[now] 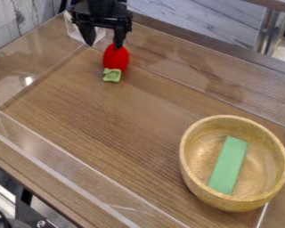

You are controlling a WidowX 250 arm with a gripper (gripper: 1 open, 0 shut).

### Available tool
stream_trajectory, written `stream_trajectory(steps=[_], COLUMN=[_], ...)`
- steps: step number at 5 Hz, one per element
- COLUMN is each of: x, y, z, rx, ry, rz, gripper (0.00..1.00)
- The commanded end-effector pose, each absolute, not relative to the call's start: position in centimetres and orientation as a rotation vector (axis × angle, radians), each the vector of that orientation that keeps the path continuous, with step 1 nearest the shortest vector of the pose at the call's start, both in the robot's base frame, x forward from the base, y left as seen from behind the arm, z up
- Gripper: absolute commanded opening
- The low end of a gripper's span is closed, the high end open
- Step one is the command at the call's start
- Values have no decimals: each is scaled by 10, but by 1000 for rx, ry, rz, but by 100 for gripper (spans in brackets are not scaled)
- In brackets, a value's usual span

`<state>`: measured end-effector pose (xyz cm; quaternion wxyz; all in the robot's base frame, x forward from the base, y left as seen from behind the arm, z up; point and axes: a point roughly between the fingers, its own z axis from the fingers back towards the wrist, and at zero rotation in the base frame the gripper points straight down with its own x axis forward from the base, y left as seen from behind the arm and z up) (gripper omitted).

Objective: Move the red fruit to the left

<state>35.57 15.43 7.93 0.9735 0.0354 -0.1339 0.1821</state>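
The red fruit (115, 59) lies on the wooden table at the upper left, its green leafy end (110, 77) pointing toward the camera. My black gripper (101, 37) hangs just behind and above it, pointing steeply down. Its two fingers (83, 34) stand spread apart, open, with nothing between them. The fruit rests free on the table, just in front of the fingertips.
A wooden bowl (202, 134) holding a flat green rectangular block (231, 164) sits at the lower right. Clear plastic walls (38, 40) border the tabletop on the left, back and front.
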Motion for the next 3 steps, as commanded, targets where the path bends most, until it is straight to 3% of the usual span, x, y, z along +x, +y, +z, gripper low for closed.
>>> stream_trajectory(steps=[1,3], x=[367,368], y=[149,135], z=[129,139], rx=[91,80], ry=[-384,-366], rz=[351,332], gripper=[100,100])
